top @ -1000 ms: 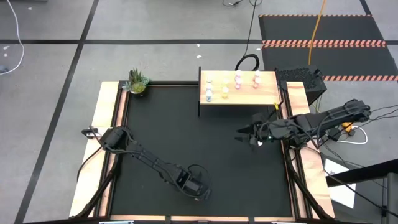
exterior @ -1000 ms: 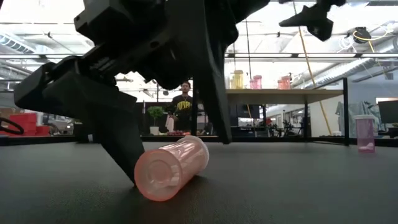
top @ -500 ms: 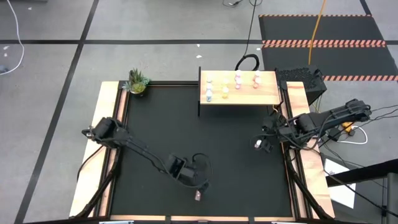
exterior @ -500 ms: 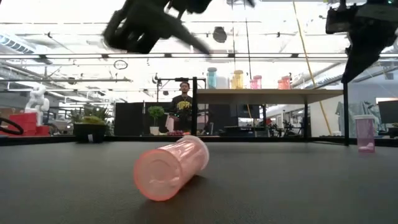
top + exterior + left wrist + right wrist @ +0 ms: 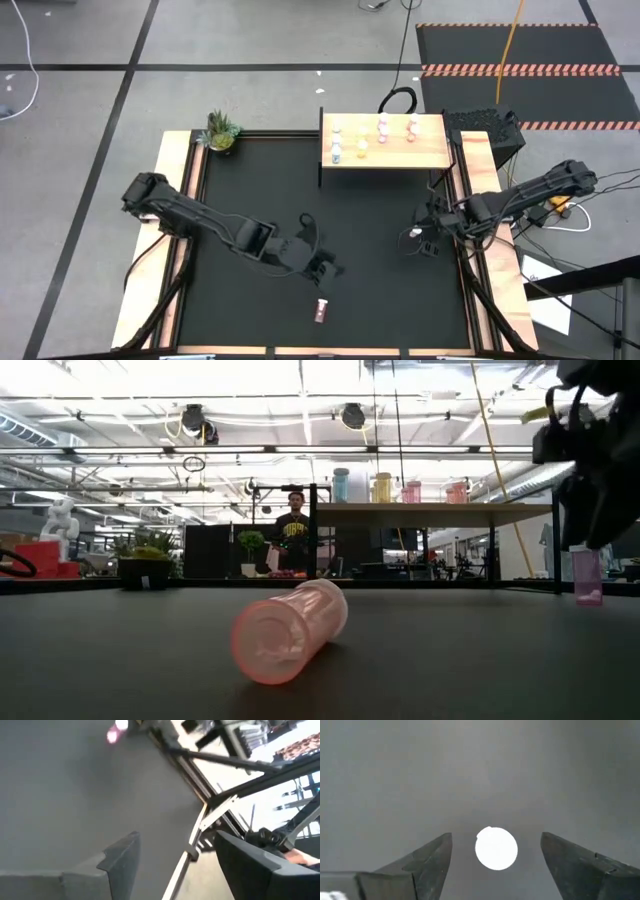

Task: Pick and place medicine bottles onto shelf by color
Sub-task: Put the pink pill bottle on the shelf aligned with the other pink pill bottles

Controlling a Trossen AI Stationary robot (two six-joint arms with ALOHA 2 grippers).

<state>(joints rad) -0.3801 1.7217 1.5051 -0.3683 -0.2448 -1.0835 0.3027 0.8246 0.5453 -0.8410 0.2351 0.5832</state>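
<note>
Nearest the front edge, a pink bottle (image 5: 321, 311) lies on its side on the black table (image 5: 380, 300), base toward the low camera (image 5: 288, 632), nothing touching it. Just beyond it, mid-table, my left gripper (image 5: 322, 264) hangs above the surface, fingers (image 5: 120, 857) apart with nothing between them. Over on the right side, close to the right rail, my right gripper (image 5: 424, 243) points down at a slight tilt, fingers (image 5: 432, 855) spread wide on either side of a white bottle cap (image 5: 496, 848) seen from above; not closed on it. That's the standing pink bottle (image 5: 587, 575) under my right arm in the low view. Far right of the table, the shelf (image 5: 432, 152) carries several upright bottles in a cluster (image 5: 372, 135): pink, yellow, teal. Far left corner, a small potted plant (image 5: 221, 131). A person (image 5: 294, 542) stands in the room beyond the table.
</note>
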